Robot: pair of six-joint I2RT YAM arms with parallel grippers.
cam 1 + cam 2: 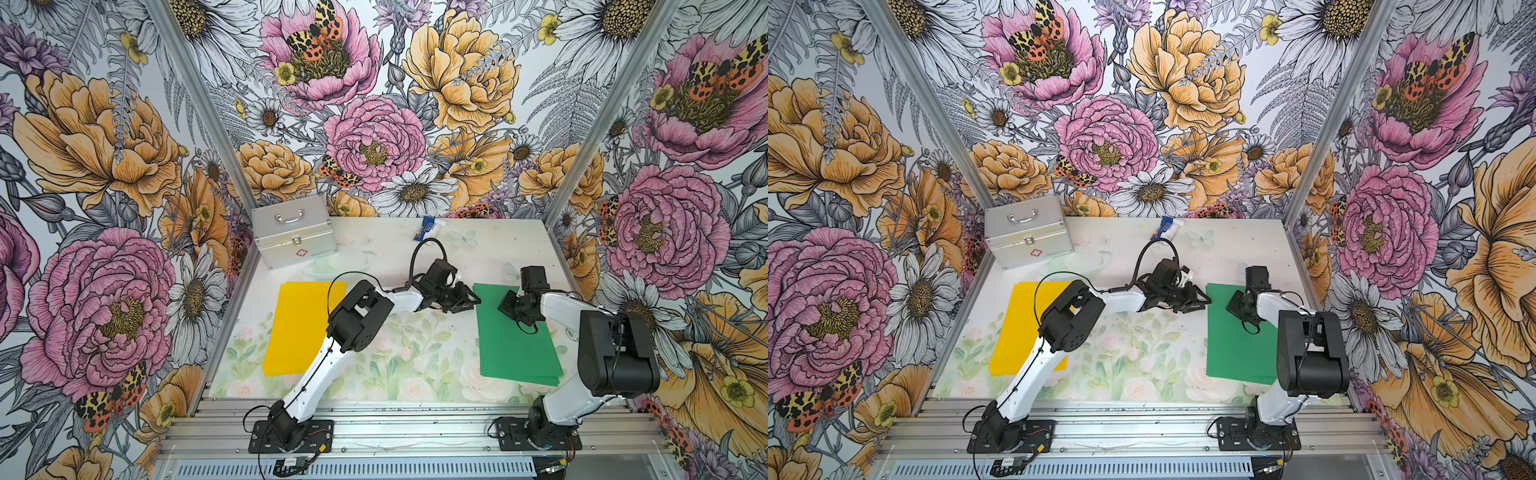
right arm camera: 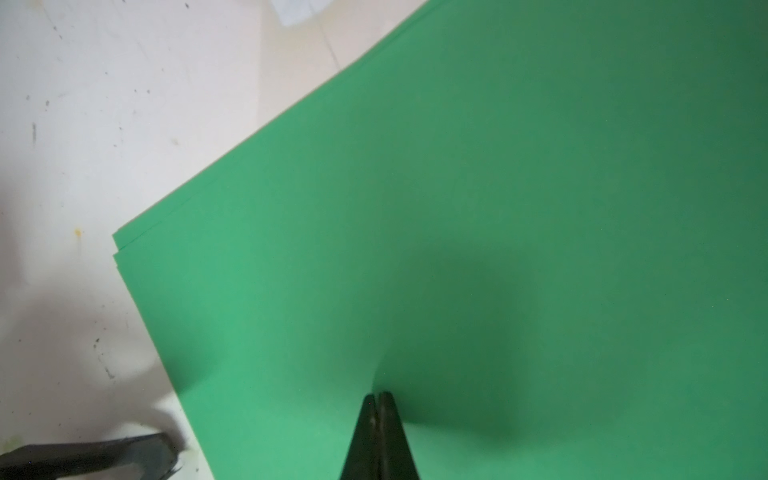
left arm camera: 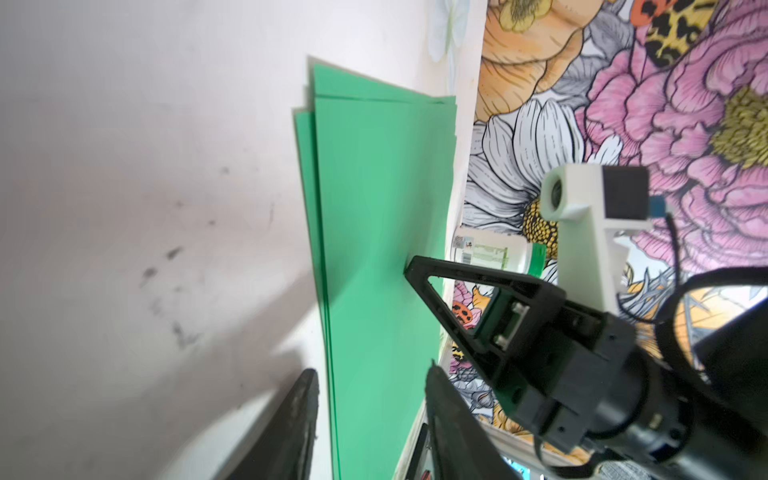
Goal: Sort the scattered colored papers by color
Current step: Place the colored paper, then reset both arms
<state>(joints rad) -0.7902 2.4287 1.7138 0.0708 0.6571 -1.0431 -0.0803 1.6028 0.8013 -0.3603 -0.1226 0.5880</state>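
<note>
The colored papers lie in two stacks: yellow sheets [image 1: 303, 328] at the left and green sheets [image 1: 515, 336] at the right, seen in both top views. My left gripper [image 3: 374, 374] is open at the green stack's far left corner, and the stack's edge [image 3: 374, 249] shows between its fingers [image 3: 299, 415]. My right gripper [image 2: 378, 399] is shut, its tips pointing down onto the top green sheet [image 2: 498, 208]. In a top view the left gripper [image 1: 476, 299] sits just left of the right gripper [image 1: 509, 309]. The left arm hides part of the yellow stack [image 1: 1017, 328].
A silver metal case [image 1: 293, 232] stands at the back left. A small blue-and-white packet [image 1: 426, 230] lies by the back wall. A clear bottle with a green cap [image 3: 494, 253] lies between the green stack and the right wall. Floral walls enclose three sides.
</note>
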